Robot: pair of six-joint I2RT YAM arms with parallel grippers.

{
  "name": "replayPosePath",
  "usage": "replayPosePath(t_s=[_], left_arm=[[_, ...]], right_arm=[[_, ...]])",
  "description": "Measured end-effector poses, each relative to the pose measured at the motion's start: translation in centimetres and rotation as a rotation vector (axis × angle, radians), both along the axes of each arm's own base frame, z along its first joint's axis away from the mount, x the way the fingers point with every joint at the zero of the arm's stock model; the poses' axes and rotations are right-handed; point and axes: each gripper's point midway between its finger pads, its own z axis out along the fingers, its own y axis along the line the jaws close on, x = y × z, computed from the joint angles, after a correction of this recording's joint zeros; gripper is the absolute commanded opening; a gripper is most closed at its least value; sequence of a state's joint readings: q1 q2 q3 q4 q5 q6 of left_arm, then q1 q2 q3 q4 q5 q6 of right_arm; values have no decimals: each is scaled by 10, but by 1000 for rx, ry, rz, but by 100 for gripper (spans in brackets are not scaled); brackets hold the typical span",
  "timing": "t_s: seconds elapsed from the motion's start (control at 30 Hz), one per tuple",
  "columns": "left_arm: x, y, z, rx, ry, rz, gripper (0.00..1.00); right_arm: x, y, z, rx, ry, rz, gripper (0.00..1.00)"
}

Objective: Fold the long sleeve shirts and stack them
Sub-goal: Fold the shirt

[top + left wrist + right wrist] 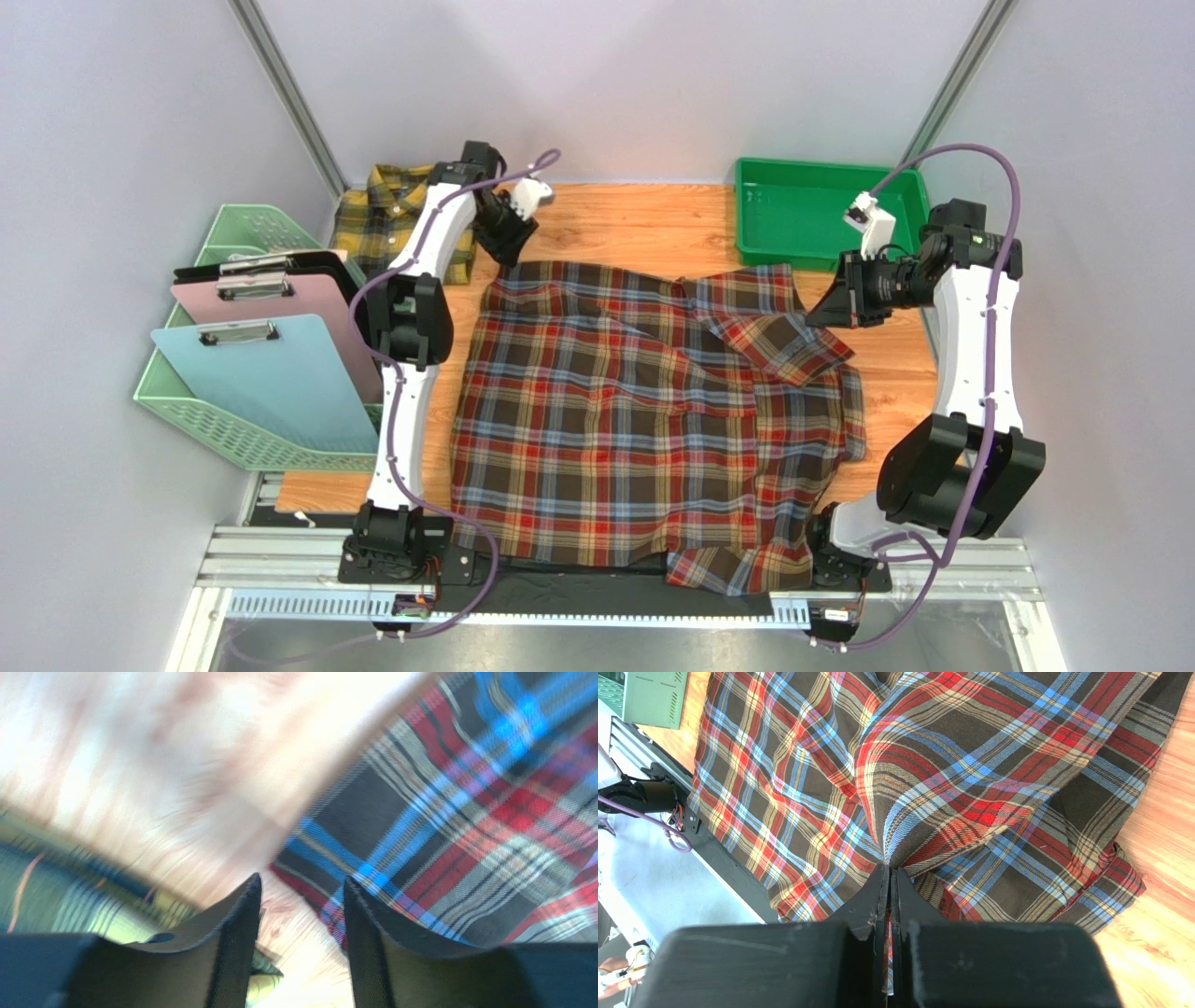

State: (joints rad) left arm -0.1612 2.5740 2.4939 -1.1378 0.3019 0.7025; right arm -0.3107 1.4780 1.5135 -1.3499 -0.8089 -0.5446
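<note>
Nearest you, the red, brown and navy shirt [617, 420] lies spread across the middle of the table [631, 224], and its near hem hangs over the table's near edge between the arm bases. It looks like soft flannel, light and limp. Expect it to sag wherever you lift it, crease readily, and drag on the wood rather than slide cleanly. A single pinch raises only a peak of cloth. Take it instead at hem corners, shoulder seams or the collar, where the layers are doubled, and keep both holds well apart so the edge between them stays straight.

Farther back on the right, your right gripper [889, 875] is clamped tight on a pinch of that shirt. The cloth tents up to it, and a flap is turned over along the shirt's right side.

Farther still, at the shirt's far-left corner, your left gripper [302, 882] stands partly open with nothing between its fingers. The wrist view is blurred, but bare wood shows in the gap and the shirt's edge lies just beside one finger. That corner looks like the natural hold.

In the far-left corner of the table, the yellow and dark check shirt [376, 210] sits folded behind the left arm. It is close to the red shirt's corner, but the arm hides whether the two touch.
</note>
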Motion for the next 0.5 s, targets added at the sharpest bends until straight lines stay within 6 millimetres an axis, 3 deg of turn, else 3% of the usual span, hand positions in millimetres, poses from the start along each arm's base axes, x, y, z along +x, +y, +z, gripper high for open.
replayPosePath(t_s=[0.17,0.5], left_arm=[[17,1,10,-116,-2,227,59],[17,3,-12,-170,102,517,57]], right_arm=[[0,0,0,0,1,-1,0],[-1,1,0,8,13,-12,0]])
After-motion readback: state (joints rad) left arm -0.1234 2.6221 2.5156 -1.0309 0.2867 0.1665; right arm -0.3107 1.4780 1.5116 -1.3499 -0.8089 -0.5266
